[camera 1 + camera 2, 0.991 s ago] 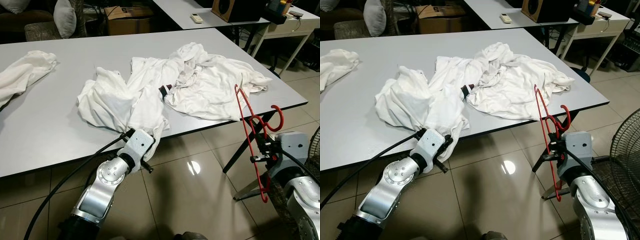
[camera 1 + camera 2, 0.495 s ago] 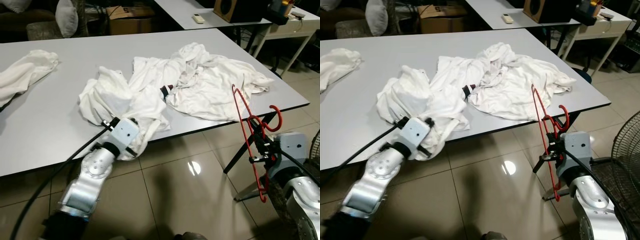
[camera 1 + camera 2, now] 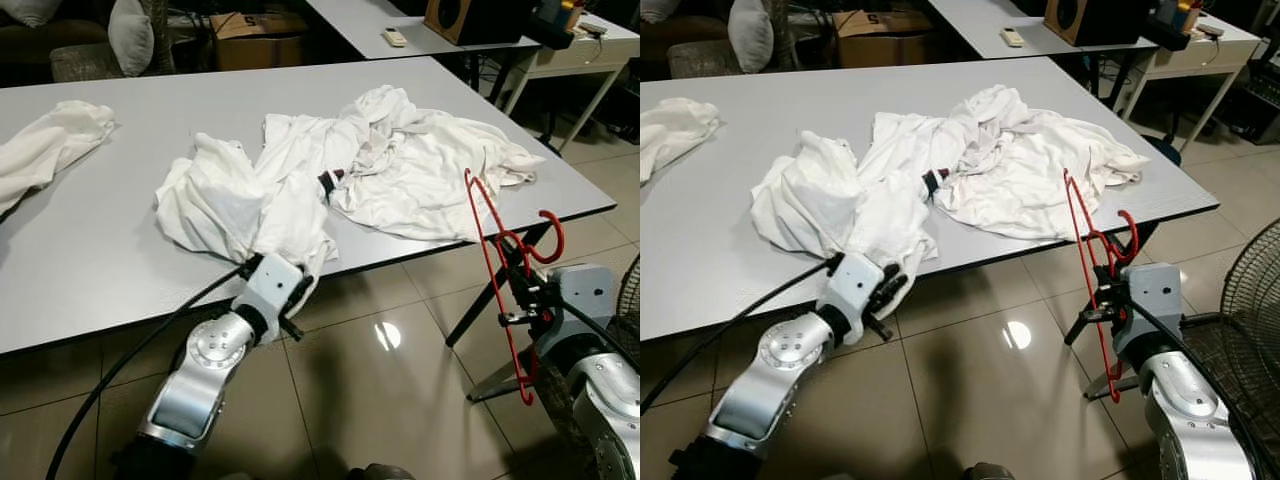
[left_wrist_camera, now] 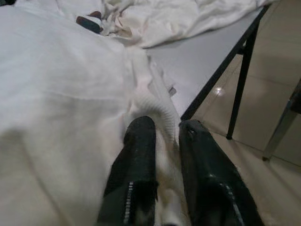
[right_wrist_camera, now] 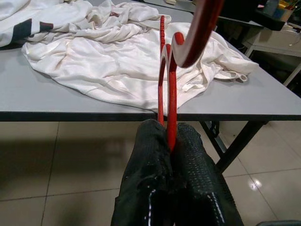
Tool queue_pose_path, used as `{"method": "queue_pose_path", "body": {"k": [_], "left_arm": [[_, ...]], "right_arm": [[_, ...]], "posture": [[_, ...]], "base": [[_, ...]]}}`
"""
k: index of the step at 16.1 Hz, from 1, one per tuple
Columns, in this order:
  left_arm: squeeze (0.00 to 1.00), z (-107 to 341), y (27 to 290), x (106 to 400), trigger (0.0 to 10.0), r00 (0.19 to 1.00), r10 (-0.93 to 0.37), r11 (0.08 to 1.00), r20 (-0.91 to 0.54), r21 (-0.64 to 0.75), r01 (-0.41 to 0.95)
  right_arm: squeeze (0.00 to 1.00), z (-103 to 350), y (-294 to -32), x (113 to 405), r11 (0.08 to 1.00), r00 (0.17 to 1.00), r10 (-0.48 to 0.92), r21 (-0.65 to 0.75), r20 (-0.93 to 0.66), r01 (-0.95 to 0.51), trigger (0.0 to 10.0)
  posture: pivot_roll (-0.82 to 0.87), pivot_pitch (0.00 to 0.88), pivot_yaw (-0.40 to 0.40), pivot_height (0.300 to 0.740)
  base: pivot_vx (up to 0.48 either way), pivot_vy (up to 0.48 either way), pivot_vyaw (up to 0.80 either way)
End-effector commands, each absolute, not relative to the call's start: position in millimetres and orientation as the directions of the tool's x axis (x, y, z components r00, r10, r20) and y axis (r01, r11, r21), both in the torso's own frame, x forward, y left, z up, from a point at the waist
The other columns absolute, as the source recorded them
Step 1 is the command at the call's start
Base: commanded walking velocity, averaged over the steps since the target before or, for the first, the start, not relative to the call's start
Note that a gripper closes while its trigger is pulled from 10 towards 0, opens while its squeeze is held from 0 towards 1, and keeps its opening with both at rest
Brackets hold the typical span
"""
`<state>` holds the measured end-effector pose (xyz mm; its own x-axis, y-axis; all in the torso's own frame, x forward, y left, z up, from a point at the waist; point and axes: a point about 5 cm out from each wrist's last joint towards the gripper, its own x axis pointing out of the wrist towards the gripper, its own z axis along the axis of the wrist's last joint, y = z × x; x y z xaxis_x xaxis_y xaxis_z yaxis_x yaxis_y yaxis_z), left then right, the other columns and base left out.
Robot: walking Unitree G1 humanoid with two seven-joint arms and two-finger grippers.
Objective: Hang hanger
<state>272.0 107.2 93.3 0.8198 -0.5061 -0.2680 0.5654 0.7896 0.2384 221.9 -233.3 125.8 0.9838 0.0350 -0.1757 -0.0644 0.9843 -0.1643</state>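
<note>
Hanger (image 3: 500,270): red, held upright off the table's (image 3: 90,260) front right edge, hook uppermost.
Right gripper (image 5: 171,141): fingers clenched on the hanger's neck just under the hook.
Left gripper (image 4: 164,141): fingers pinched on a hem of the white garment (image 3: 250,205) hanging over the table edge.
Handling, judged: hanger thin, light, stiff, smooth enough to twist; neck the steadiest hold. Garment soft, limp, prone to bunching.
Hard to make out: garment's collar or neck opening lost among folds; hanger's lower bar partly behind the right wrist.
</note>
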Motion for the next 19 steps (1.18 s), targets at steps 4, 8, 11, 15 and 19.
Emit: {"method": "queue_pose_path", "body": {"k": [4,8,11,15,19], "left_arm": [[0.00,87.8,114.8,278.1,10.0,0.859,-0.403,0.821,-0.317,0.289,0.492],[0.00,84.8,120.2,280.1,10.0,0.874,-0.337,0.838,-0.349,0.313,0.448],[0.00,83.4,132.2,282.3,1.9,0.896,-0.246,0.859,-0.371,0.345,0.379],[0.00,85.1,136.6,282.2,0.0,0.902,-0.223,0.861,-0.370,0.358,0.361],[0.00,113.9,135.9,287.7,0.0,0.916,-0.350,0.813,-0.198,0.422,0.401]], "right_arm": [[0.00,130.1,-233.6,222.1,0.982,0.988,0.034,-0.178,-0.150,-0.061,10.0],[0.00,130.4,-233.4,222.5,0.982,0.988,0.032,-0.179,-0.148,-0.058,10.0],[0.00,130.6,-233.9,222.5,0.982,0.989,0.030,-0.179,-0.147,-0.056,10.0],[0.00,130.6,-233.3,222.7,0.982,0.989,0.031,-0.178,-0.147,-0.057,10.0],[0.00,143.9,-226.1,222.5,0.977,0.979,0.189,-0.080,-0.081,-0.196,10.0]], "posture": [[-0.20,0.030,-0.055,0.740],[-0.20,0.029,-0.050,0.740],[-0.20,0.030,-0.049,0.740],[-0.19,0.030,-0.051,0.740],[-0.19,0.025,-0.049,0.740]], "base": [[0.000,0.000,0.00],[0.000,0.000,0.00],[0.000,0.000,0.00],[0.000,0.000,0.00],[0.000,0.000,0.00]]}}
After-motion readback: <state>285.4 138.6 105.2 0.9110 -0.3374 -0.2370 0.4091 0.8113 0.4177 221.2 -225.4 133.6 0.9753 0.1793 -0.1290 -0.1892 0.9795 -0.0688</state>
